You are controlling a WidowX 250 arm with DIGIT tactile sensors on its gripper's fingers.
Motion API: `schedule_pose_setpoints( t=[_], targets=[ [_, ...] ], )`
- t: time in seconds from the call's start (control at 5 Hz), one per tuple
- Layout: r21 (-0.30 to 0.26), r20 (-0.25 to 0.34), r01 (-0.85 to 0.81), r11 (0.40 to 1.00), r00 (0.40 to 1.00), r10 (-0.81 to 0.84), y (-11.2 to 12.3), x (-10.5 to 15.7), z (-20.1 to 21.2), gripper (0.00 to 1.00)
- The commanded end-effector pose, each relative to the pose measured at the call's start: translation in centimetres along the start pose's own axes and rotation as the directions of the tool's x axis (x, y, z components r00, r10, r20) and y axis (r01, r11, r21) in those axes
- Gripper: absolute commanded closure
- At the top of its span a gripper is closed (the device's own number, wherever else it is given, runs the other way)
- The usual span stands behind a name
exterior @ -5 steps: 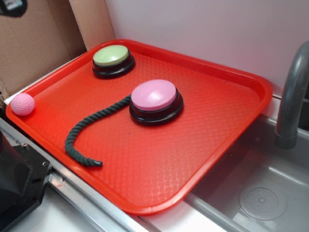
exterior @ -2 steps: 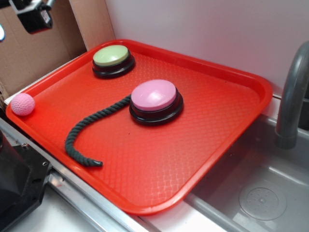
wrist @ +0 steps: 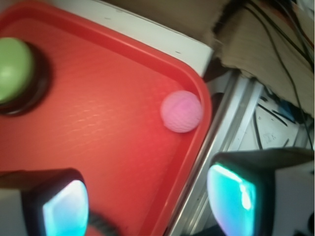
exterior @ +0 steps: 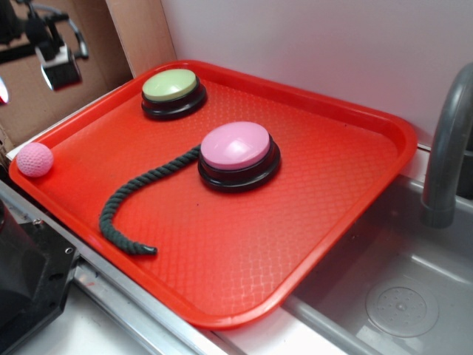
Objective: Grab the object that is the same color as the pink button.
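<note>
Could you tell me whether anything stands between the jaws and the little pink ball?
Nothing visible does. The gripper hangs open above the tray, and the pink ball sits alone in the tray's corner against the rim. The rope and both buttons lie elsewhere.

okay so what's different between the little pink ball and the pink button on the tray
The pink ball is much smaller than the pink button. The ball is a dimpled sphere, while the button is a smooth dome on a black base. The ball sits at the red tray's left corner by the rim, whereas the button stands near the tray's middle, with one end of the dark rope reaching its base. Both are a similar pink.
</note>
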State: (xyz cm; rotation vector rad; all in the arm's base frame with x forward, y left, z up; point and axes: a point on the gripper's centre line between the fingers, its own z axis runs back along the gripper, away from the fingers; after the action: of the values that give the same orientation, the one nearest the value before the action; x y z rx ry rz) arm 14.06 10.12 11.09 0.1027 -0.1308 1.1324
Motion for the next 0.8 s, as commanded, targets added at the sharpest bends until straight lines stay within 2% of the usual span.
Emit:
schedule_pose_setpoints(
  t=[0.0,0.2,0.4,0.6],
  targets=[
    [0.119,0.08,-0.146,0.982,0.987,0.137,2.7,1.5,-3.4,0.0],
    [0.151,0.088,-0.193,0.97,0.98,0.181,3.3,2.1,-5.1,0.0],
    [0.167,0.127,-0.213,0.963,0.973,0.193,3.3,2.7,-6.5,0.0],
    [0.201,0.132,-0.224,0.954,0.971,0.2,3.6,2.9,-7.5,0.0]
  ],
)
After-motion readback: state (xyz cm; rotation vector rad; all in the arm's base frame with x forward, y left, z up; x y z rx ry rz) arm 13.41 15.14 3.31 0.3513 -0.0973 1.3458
